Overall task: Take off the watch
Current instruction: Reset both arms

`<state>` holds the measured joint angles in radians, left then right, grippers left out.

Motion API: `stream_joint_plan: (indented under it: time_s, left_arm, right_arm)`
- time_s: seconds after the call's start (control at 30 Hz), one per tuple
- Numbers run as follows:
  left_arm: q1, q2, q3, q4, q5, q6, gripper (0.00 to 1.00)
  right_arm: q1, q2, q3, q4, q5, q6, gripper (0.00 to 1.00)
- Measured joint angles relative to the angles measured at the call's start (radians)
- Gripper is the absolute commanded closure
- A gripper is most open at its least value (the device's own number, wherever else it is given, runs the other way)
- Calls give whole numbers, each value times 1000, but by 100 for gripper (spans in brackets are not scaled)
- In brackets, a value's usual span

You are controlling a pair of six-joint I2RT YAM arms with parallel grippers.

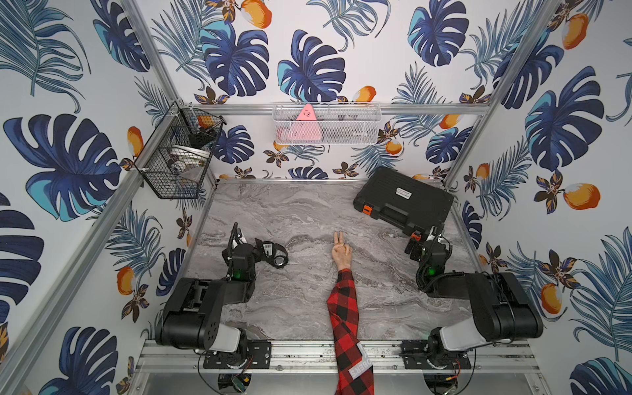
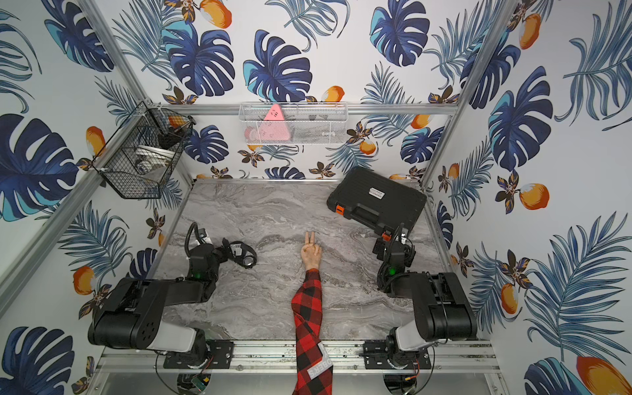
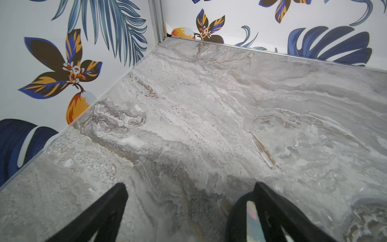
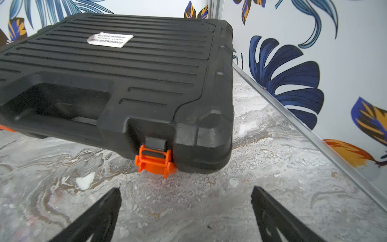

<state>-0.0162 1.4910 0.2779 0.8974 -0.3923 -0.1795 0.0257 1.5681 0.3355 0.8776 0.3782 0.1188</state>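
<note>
Left pincer [image 3: 188, 185] and right pincer [image 4: 186, 188] gape wide; the watch [image 1: 279, 261] lies on open tabletop [image 1: 307, 212], inside its edges.

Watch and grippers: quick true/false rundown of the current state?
1. The watch is on the mannequin wrist. False: it lies on the table beside the left arm, and the wrist is bare.
2. The left gripper and the right gripper are both open and empty. True.
3. The black case lies just ahead of the right gripper. True.
4. In the left wrist view, the watch sits between the left gripper's fingers. False: mostly bare table shows there.
</note>
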Motion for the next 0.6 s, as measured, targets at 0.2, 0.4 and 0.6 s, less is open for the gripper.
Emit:
stream_joint_plan:
  time_s: [0.2, 0.4, 0.6]
  left_arm:
    - [-14, 69, 1, 119, 60, 56, 1]
    - [-35, 157, 16, 198, 100, 101, 1]
    - [-80, 164, 72, 160, 74, 132, 1]
  right_arm:
    - [-18, 92, 24, 88, -98, -10, 0]
    - [-27, 92, 56, 74, -114, -10, 0]
    - [-27, 96, 56, 73, -110, -6, 0]
